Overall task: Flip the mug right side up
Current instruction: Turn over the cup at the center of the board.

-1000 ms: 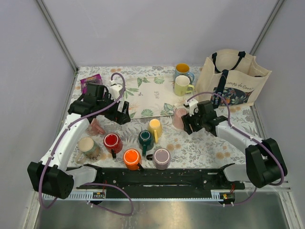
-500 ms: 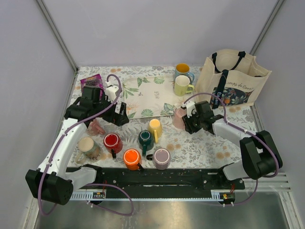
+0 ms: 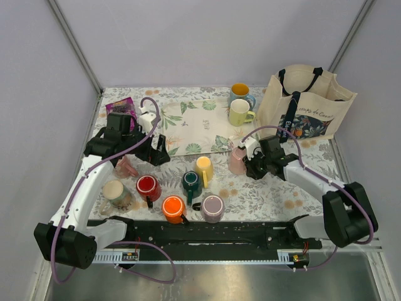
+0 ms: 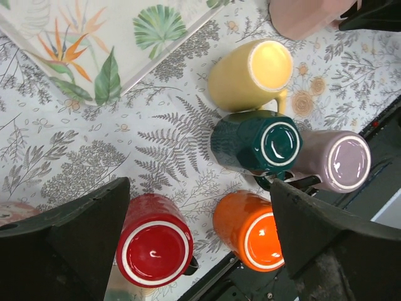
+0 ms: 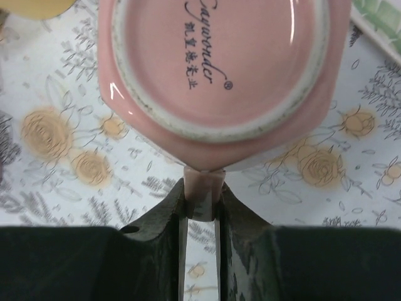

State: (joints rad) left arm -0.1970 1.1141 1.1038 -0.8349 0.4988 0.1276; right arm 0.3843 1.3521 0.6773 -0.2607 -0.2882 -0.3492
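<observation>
The mug is dusty salmon-pink and stands upside down right of the table's middle. Its stamped base faces up in the right wrist view, and its side shows at the top edge of the left wrist view. My right gripper is shut on the mug's handle, with the jaws pressing it from both sides. My left gripper hangs open above the cluster of mugs, its wide jaws holding nothing.
Yellow, dark green, red, orange, mauve-grey and beige mugs crowd the front left. Another pink mug lies by the left arm. A tote bag, two mugs and a placemat are behind.
My right gripper has moved onto the mug's handle and shut on it. My left arm has barely moved, still open.
</observation>
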